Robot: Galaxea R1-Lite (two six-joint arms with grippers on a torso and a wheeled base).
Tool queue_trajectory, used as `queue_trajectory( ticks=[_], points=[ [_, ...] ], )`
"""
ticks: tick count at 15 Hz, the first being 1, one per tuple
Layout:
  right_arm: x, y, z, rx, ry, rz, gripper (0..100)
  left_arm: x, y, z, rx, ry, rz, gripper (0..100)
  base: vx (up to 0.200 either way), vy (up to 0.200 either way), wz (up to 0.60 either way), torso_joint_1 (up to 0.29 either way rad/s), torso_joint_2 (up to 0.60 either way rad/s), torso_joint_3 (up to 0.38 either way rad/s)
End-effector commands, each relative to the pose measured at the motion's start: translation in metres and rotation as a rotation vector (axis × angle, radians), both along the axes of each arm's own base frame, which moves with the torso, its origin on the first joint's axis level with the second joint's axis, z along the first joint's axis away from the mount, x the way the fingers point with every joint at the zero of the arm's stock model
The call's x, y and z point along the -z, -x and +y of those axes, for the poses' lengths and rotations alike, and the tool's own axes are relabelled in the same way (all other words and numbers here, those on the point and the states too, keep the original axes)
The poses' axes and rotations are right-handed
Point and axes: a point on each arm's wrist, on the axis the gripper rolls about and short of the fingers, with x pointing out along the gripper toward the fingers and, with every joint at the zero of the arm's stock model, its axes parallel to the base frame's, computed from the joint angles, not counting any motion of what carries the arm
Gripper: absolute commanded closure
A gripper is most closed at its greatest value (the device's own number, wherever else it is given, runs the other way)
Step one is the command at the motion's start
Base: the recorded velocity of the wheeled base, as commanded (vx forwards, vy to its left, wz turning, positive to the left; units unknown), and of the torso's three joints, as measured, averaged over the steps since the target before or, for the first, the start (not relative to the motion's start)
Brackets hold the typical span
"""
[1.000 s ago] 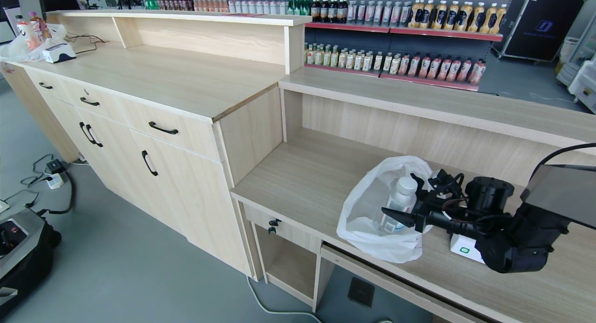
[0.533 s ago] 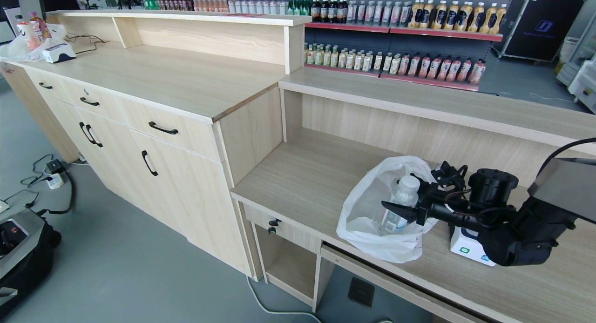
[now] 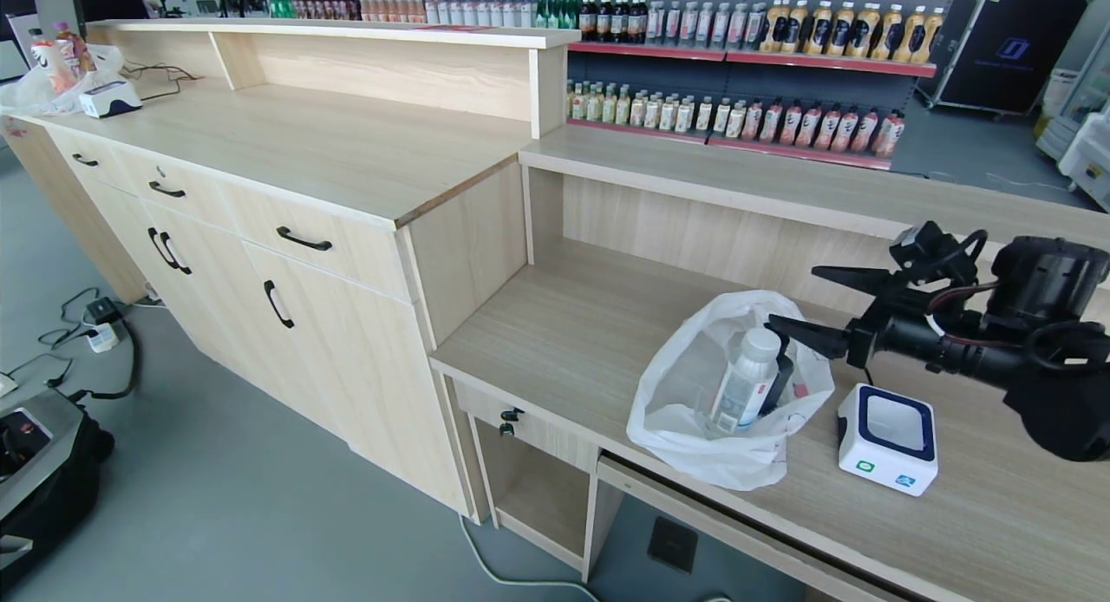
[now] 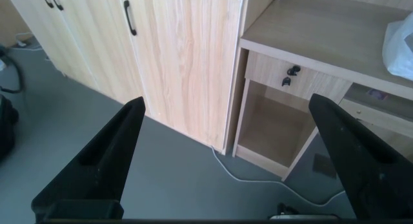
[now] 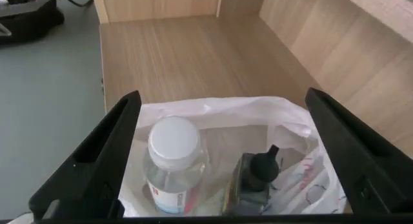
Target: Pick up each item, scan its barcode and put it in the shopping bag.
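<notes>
Head view: light wood counter, drink shelves at the far side of the shop. Left to right on it: one shopping bag holding one white-capped bottle and one dark item, partly hidden; right gripper spread and empty above; one scanner. Left gripper is spread over grey floor.

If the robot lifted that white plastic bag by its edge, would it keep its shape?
Probably not: the shopping bag looks thin and crumpled, so it would likely sag. The white-capped bottle leaning inside may slide or tip as it moves.
</notes>
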Motion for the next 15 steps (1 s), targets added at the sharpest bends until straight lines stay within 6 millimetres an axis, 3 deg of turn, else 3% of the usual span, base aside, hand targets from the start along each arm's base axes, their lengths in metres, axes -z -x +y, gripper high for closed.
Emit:
queue_trajectory(
  ticks=[1,6,9,12,15],
  points=[
    [-0.049,0.043,-0.023,0.138,0.07,-0.155,0,0.0,0.0,0.0,0.0,0.0,0.0,0,0.0,0.0,0.0,0.0,0.0,0.0],
    [-0.094,0.063,-0.026,0.421,-0.004,-0.225,0,0.0,0.0,0.0,0.0,-0.001,0.0,0,0.0,0.0,-0.6,0.003,0.0,0.001],
    [-0.119,0.076,-0.028,0.55,-0.072,-0.159,0,0.0,0.0,0.0,0.0,0.0,0.0,0,0.0,0.0,-0.6,0.001,0.0,0.005],
    [-0.122,0.093,-0.028,0.696,-0.144,-0.068,0,0.0,0.0,0.0,0.0,0.0,0.0,0,0.0,0.0,-0.6,0.001,0.0,0.001],
    [-0.107,0.132,-0.025,0.828,-0.192,-0.03,0,0.0,0.0,0.0,0.0,-0.001,0.0,0,0.0,0.0,-0.2,0.092,-0.16,-0.063]
  ],
)
